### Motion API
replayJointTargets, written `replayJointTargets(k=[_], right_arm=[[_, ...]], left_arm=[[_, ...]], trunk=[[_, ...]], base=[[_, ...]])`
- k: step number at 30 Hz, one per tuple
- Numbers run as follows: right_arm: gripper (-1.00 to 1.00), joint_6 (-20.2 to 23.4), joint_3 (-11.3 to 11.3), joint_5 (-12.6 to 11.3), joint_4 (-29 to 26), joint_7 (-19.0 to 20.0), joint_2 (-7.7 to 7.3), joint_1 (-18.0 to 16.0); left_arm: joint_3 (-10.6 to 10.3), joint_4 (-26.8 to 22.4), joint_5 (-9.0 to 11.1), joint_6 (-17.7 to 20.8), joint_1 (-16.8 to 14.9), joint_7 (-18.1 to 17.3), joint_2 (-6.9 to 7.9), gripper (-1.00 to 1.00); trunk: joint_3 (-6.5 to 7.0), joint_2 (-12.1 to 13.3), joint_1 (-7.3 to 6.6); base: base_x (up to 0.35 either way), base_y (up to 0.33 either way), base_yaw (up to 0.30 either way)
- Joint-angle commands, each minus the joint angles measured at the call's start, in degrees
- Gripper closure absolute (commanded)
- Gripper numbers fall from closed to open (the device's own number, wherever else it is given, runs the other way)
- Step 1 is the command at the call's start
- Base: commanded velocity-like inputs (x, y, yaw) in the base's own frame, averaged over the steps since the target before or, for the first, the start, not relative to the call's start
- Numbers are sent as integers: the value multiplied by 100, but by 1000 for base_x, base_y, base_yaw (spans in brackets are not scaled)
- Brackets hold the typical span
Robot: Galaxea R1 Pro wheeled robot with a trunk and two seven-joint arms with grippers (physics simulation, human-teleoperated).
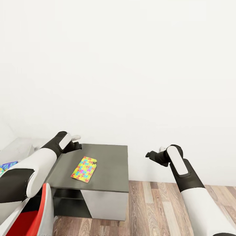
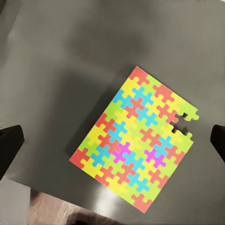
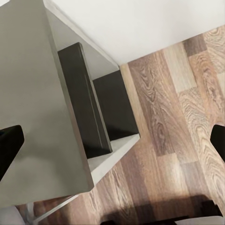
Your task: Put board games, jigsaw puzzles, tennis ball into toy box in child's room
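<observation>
You are hovering your left hand [image 1: 78, 146], fingers spread and empty, over the far-left of the dark grey surface [image 1: 111, 157], lining up on the flat multicoloured jigsaw puzzle [image 1: 84, 168]. Your right hand [image 1: 149, 155] is waiting released over floor.

Both arms are built of smooth white shells joined by matte black segments, the left arm [image 1: 39, 160] and the right arm [image 1: 193, 193] alike. Each forearm carries a rounded white panel set into black casing. The grippers' fingertips [image 2: 9, 145] are plain black.
</observation>
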Motion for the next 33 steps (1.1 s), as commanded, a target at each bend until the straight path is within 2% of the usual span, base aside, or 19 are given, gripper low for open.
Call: replayJointTargets(k=[1, 5, 13, 23, 33], right_arm=[[-100, 9, 14, -55, -6, -60, -6, -6], [-100, 10, 14, -61, -5, -60, -2, -6], [-100, 14, 14, -63, -5, -60, -2, -6], [-100, 16, 5, -64, -5, -60, -7, -6], [-100, 55, 5, -64, -5, -60, -7, -6]], left_arm=[[-47, -8, 47, -6, -5, 37, 3, -100], [-47, 17, 5, -176, -5, 37, -6, -100], [-156, 92, -9, -268, 3, 36, -63, -100], [-432, 106, -12, -405, 43, 36, -279, -100], [-487, 108, -11, -406, 55, 29, -281, -100]], trunk=[[-22, -13, 3], [-59, -13, 3], [-132, -13, 3], [-225, -13, 3], [-319, -13, 3]], base=[[0, 0, 63], [0, 0, 36], [0, 0, 8], [0, 0, 0], [0, 0, 0]])
